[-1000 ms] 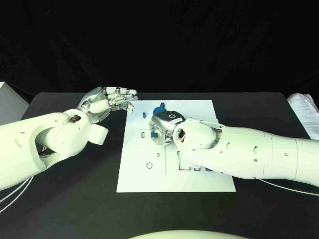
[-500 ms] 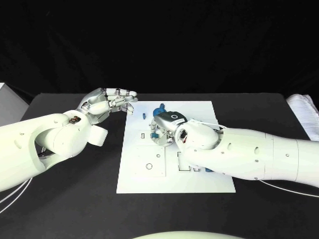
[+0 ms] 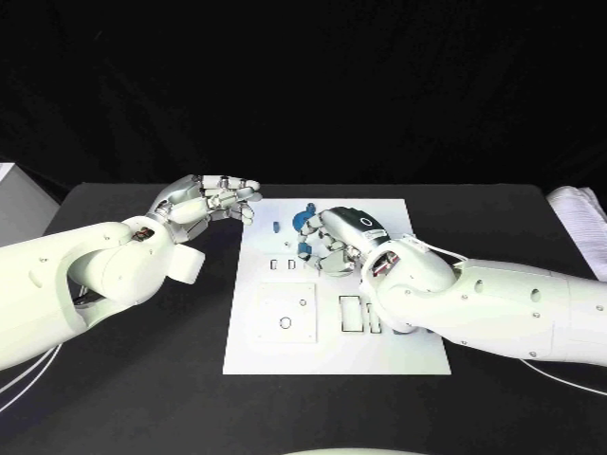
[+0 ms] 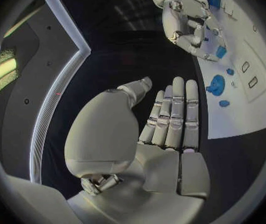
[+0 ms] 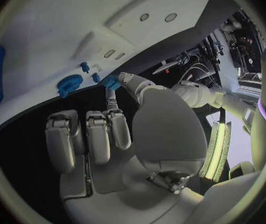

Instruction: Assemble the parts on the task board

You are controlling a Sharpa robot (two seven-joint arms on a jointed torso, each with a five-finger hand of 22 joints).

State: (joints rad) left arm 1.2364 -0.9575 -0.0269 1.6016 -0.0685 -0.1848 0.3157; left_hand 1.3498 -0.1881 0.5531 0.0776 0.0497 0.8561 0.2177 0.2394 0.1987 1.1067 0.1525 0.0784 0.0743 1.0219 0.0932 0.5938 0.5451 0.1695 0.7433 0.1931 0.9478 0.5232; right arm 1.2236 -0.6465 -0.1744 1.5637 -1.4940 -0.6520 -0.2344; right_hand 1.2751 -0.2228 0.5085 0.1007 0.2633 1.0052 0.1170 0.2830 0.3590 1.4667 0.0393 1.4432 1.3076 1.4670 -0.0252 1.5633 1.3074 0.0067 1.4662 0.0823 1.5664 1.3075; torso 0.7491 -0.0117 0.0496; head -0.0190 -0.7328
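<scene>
While blue parts lie loose at the task board's far end, one small blue piece is pinched by the right hand; the left hand is held open, empty.

The right hand is beside the board's far slots, while the board's near half lies open.

Task board at the middle of the table. Left hand just off the board's far left corner — above bare table. Right hand over the board's far half, a small part at its fingertips. Round part and two smaller ones near the board's far edge, between both hands.
</scene>
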